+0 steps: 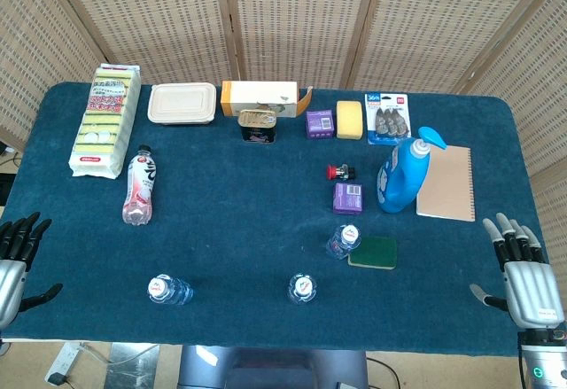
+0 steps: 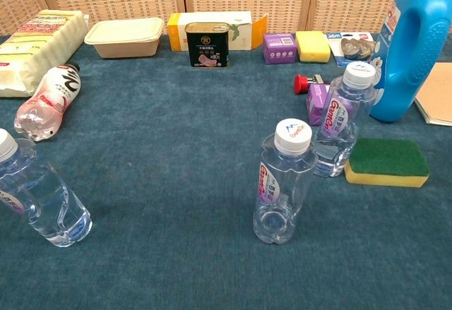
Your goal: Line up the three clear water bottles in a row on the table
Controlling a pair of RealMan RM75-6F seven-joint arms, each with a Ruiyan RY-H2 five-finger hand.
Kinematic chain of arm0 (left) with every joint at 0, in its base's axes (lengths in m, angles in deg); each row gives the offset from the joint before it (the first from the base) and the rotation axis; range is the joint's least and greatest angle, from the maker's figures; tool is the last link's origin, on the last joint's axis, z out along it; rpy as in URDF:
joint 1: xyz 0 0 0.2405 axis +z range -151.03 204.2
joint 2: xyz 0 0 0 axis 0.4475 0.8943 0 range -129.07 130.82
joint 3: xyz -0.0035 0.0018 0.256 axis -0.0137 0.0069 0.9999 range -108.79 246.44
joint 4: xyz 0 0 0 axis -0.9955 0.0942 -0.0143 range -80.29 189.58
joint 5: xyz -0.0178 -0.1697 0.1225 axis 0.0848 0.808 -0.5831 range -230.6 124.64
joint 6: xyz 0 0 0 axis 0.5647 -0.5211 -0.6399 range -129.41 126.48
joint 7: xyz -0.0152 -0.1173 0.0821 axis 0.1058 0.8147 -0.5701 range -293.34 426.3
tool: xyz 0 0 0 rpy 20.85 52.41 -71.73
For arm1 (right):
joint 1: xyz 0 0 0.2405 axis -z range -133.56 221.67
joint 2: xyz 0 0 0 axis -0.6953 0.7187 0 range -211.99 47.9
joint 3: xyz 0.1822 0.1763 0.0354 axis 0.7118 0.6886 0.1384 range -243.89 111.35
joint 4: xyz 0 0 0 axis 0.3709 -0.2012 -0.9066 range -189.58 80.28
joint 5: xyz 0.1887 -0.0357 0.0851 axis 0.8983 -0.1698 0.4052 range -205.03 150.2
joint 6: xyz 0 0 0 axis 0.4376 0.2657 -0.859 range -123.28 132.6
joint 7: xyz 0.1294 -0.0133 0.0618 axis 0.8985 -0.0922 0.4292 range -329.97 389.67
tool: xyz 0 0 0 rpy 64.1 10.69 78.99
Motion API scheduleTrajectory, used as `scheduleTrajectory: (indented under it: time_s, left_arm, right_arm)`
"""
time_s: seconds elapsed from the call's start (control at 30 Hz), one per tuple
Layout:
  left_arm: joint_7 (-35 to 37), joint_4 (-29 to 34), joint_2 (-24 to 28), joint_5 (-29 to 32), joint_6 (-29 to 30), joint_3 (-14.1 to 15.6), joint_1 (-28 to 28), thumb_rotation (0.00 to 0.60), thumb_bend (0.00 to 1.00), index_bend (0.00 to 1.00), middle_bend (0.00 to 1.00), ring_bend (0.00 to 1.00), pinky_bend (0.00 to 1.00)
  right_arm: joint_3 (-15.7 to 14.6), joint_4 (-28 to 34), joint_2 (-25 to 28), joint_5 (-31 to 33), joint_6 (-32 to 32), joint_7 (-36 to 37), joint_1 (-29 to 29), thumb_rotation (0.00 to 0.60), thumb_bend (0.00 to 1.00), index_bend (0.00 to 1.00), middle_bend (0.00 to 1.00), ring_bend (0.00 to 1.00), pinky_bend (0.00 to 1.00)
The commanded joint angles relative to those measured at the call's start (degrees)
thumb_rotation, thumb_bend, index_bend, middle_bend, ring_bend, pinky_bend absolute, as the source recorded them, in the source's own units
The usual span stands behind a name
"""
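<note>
Three clear water bottles with white caps stand upright on the blue table. One bottle is near the front left. A second bottle stands at the front middle. The third bottle stands further back and to the right, beside a green sponge. My left hand hangs at the table's left edge, fingers spread and holding nothing. At the right edge my right hand is likewise spread and holds nothing. Neither hand shows in the chest view.
A pink drink bottle lies on its side at the left. A blue detergent bottle, a brown notebook, small purple boxes and a red-capped item sit to the right. Boxes, a tin and sponges line the back.
</note>
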Motion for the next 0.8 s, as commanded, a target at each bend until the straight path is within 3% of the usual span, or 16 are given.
scheduleTrajectory:
  time_s: [0.03, 0.13, 0.3, 0.47, 0.6, 0.8]
  left_arm:
    - [0.0, 0.0, 0.0, -0.2, 0.2, 0.1, 0.1, 0.600, 0.04, 0.00, 0.00, 0.00, 0.02]
    - [-0.2, 0.0, 0.1, -0.4, 0.3, 0.2, 0.3, 0.600, 0.04, 0.00, 0.00, 0.00, 0.02]
    - [0.5, 0.2, 0.6, -1.1, 1.2, 0.4, 0.7, 0.600, 0.04, 0.00, 0.00, 0.00, 0.02]
    - [1.7, 0.2, 1.0, -1.2, 1.9, 0.4, 1.0, 0.600, 0.04, 0.00, 0.00, 0.00, 0.02]
    - [2.4, 0.3, 1.2, -1.1, 2.0, 0.3, 1.2, 0.600, 0.04, 0.00, 0.00, 0.00, 0.02]
    - [2.7, 0.3, 1.2, -1.4, 2.3, 0.3, 1.4, 0.600, 0.04, 0.00, 0.00, 0.00, 0.02]
  right_arm:
    - [-0.5, 0.4, 0.5, -0.5, 0.8, 1.3, -0.2, 0.600, 0.00, 0.00, 0.03, 0.00, 0.04]
    - [-1.7, 0.7, 1.7, -2.1, 2.5, 5.0, -0.9, 0.600, 0.00, 0.00, 0.05, 0.00, 0.07]
    - [-6.8, 1.0, 6.2, -11.4, 5.4, 22.1, -3.0, 0.600, 0.00, 0.02, 0.13, 0.08, 0.17]
    - [-8.6, -2.3, 5.4, -14.4, 6.9, 24.8, -4.2, 0.600, 0.00, 0.04, 0.15, 0.11, 0.21]
    - [-10.3, -6.5, 1.8, -17.2, 9.1, 28.2, -6.1, 0.600, 0.00, 0.04, 0.16, 0.11, 0.21]
    - [-10.3, -9.3, -2.7, -19.0, 10.7, 27.3, -8.4, 0.600, 0.00, 0.04, 0.17, 0.11, 0.23]
